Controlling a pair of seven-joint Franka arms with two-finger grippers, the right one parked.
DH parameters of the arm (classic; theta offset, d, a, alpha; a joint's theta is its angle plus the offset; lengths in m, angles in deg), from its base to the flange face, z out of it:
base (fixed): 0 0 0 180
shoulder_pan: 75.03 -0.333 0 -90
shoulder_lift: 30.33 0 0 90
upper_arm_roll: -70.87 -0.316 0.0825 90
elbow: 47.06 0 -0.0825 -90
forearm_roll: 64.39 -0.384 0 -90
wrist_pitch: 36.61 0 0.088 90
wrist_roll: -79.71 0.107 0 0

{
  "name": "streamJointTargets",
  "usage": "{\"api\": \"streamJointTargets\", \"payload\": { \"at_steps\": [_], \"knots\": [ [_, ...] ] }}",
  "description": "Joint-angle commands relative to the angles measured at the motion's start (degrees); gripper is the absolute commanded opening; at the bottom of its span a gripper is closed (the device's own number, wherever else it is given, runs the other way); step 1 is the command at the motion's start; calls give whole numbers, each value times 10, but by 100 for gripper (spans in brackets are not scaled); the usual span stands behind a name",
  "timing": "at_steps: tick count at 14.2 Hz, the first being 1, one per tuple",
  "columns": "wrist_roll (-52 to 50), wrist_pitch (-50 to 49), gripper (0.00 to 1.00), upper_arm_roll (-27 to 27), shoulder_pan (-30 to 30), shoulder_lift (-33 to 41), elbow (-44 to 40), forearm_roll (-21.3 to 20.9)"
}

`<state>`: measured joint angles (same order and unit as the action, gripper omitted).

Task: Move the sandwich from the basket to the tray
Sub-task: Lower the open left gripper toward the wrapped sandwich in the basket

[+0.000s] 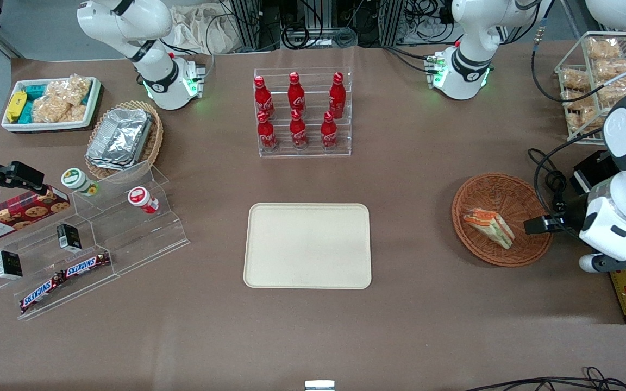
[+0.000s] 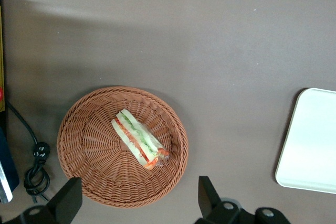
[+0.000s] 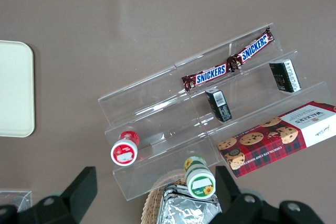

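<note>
- Sandwich (image 1: 488,226): wedge in clear wrap, white bread with green and orange-red layers; lies on its side inside the basket (image 1: 476,195), near the middle; long axis runs diagonally across the weave, orange-red end toward the tray, the other end nearer the front camera and the gripper
- Basket: round, reddish-brown wicker, standing on the brown table (image 1: 411,304); nothing else in it
- Gripper (image 1: 536,225): left arm's, hanging over the basket rim on the working arm's side, much higher than the sandwich and apart from it; the two fingers (image 2: 68,203) stand spread, grasping nothing
- Black cable (image 2: 35,166): coiled on the table just outside the basket, on the side away from the tray
- Tray (image 1: 307,245): beige, rectangular, rounded corners, bare; well apart from the gripper, toward the table's middle; only open tabletop between basket and tray
- Bottle rack (image 1: 302,111): clear tiers with six red bottles, farther from the front camera than the tray
</note>
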<state>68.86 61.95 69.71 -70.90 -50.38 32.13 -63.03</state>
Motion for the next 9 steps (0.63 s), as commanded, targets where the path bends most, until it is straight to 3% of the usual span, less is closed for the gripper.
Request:
{"api": "streamJointTargets", "payload": {
  "at_steps": [1, 5, 9],
  "knots": [
    [7, -8, 99, 4, -4, -2, -7, 0],
    [7, -16, 99, 3, -5, -3, -2, 0],
    [4, -29, 99, -2, -9, 0, 59, -9]
  ]
}}
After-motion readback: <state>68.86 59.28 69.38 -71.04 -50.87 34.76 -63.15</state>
